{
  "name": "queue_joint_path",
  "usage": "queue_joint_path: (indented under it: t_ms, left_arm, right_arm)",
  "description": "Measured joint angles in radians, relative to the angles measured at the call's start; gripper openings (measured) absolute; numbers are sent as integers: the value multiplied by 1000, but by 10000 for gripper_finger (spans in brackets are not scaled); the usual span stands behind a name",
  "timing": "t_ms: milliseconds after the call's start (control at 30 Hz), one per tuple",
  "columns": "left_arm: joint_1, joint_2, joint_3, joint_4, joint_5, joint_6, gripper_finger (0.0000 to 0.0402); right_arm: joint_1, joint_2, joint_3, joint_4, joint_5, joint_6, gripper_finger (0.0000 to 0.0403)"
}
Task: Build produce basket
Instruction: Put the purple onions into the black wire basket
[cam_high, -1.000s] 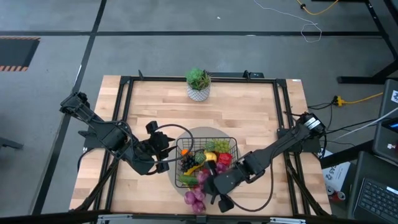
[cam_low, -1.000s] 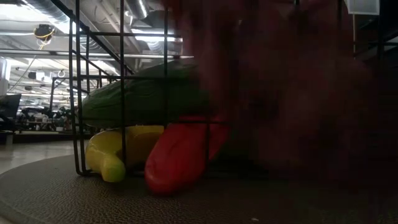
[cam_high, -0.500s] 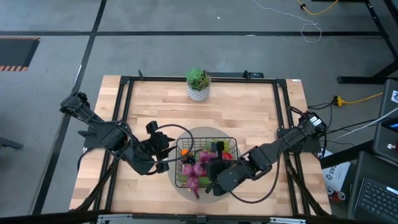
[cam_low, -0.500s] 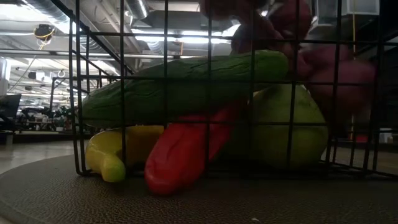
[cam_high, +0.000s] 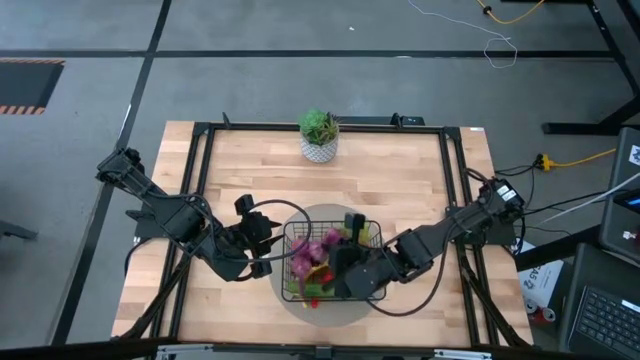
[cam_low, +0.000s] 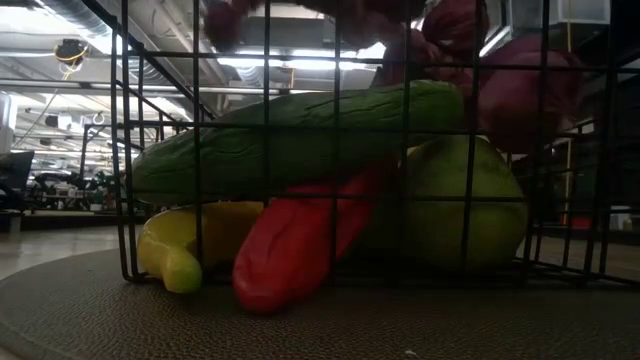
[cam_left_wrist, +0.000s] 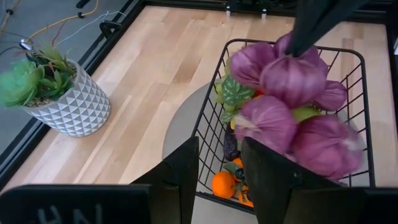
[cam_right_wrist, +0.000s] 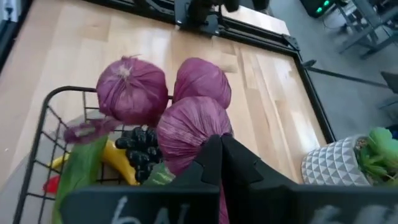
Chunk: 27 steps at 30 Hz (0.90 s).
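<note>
The black wire basket (cam_high: 290, 228) sits on a round grey mat (cam_high: 320, 212) and holds a cucumber (cam_low: 290, 145), a red pepper (cam_low: 300, 240), a banana (cam_low: 190, 245), a pear (cam_low: 460, 205), black grapes (cam_right_wrist: 140, 149) and an orange (cam_left_wrist: 222, 185). My right gripper (cam_high: 335, 262) is over the basket, shut on a bunch of big purple bulbs (cam_high: 318, 245). My left gripper (cam_high: 270, 248) is open at the basket's left wall (cam_left_wrist: 202, 124). I cannot tell whether its fingers touch that wall. My right gripper (cam_right_wrist: 217, 142) holds the purple bunch at its top (cam_left_wrist: 292, 46), between the bulbs, pinched by the shut fingers (cam_left_wrist: 311, 25), which slant down from above. A bulb (cam_right_wrist: 189, 134) hides the exact spot. The bunch hangs below the fingers inside the basket's rim, its bulbs (cam_low: 520, 95) just above the cucumber.
A white pot with a green plant (cam_high: 319, 135) stands near the table's far edge, well beyond the basket. Bare wood lies left, right and far of the mat. A black frame (cam_high: 200, 160) borders the table.
My right gripper carried the purple bunch from the table's near edge, up over the basket's near wall and toward the far edge. The bunch, which a second ago was by the mat's near rim, now hangs inside the basket above the other produce.
</note>
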Motion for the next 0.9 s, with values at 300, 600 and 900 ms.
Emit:
queue_joint_path:
  t_ms: [300, 600, 900]
  left_arm:
    - [0, 0, 0, 0, 0, 0, 115]
    - [0, 0, 0, 0, 0, 0, 115]
    - [0, 0, 0, 0, 0, 0, 115]
  right_arm:
    - [-51, 0, -10, -11, -236, 30, 0]
    - [-61, 0, -28, -1, -270, -2, 0]
    - [-61, 0, -28, 9, -272, 1, 7]
